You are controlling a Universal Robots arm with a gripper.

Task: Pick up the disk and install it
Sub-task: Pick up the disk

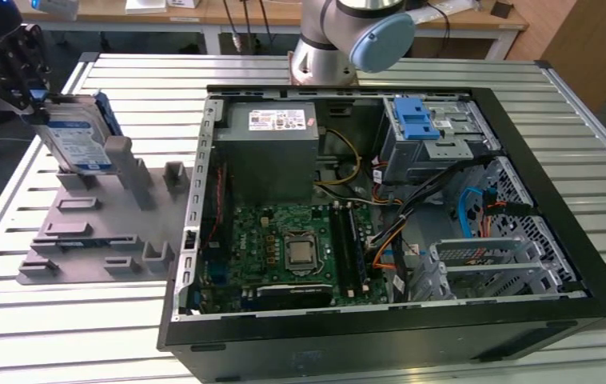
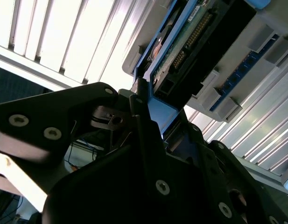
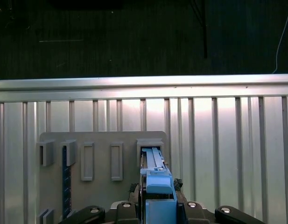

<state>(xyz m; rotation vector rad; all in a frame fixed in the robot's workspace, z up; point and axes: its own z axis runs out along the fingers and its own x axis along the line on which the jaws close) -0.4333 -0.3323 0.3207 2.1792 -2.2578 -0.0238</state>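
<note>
The disk [image 1: 77,136], a silver hard drive with a blue-and-white label and blue side rails, stands on edge at the back of a grey holder fixture [image 1: 101,232] at the exterior view's left. My gripper [image 1: 38,100] is at the disk's upper end, shut on it. In the first wrist view the disk's blue rail [image 3: 155,175] runs between the black fingers of the gripper [image 3: 158,205], with its far end in a slot of the fixture [image 3: 101,140]. The second wrist view shows the disk's connector side [image 2: 195,32] right beyond the gripper [image 2: 155,107].
An open computer case [image 1: 559,200] lies on the slatted metal table [image 1: 69,320] to the fixture's right. Inside it are a grey power supply [image 1: 271,136], a motherboard [image 1: 293,248], loose cables and a drive cage with a blue latch [image 1: 423,120]. The arm's base [image 1: 335,40] stands behind the case.
</note>
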